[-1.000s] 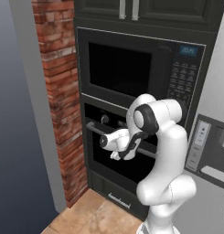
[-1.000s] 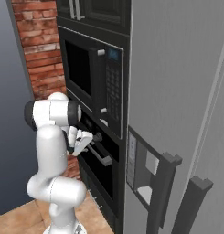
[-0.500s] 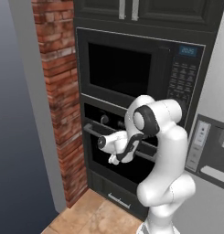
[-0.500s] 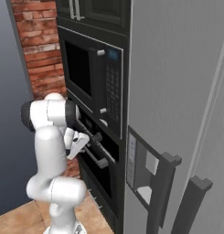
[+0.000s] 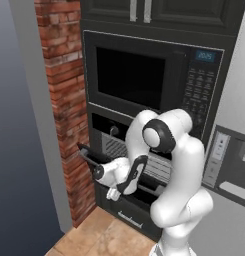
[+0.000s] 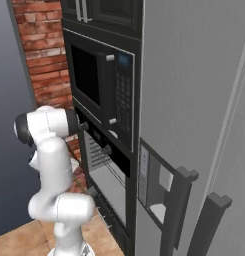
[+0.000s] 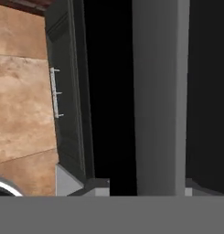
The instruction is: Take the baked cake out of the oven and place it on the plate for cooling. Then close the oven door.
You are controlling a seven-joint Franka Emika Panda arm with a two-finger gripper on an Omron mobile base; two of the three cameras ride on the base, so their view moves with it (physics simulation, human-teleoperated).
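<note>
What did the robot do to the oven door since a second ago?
The gripper has hooked the oven door's grey bar handle and pulled it outward and down, so the oven door now hangs partly open and the racks inside show. A second ago the door was shut. The microwave above and the brick wall look the same.

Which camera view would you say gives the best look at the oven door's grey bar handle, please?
The hand view: the grey bar handle runs through the frame, close up, against the dark oven door. The left base view shows the handle beside the gripper. The right base view shows the door edge-on, its handle indistinct.
</note>
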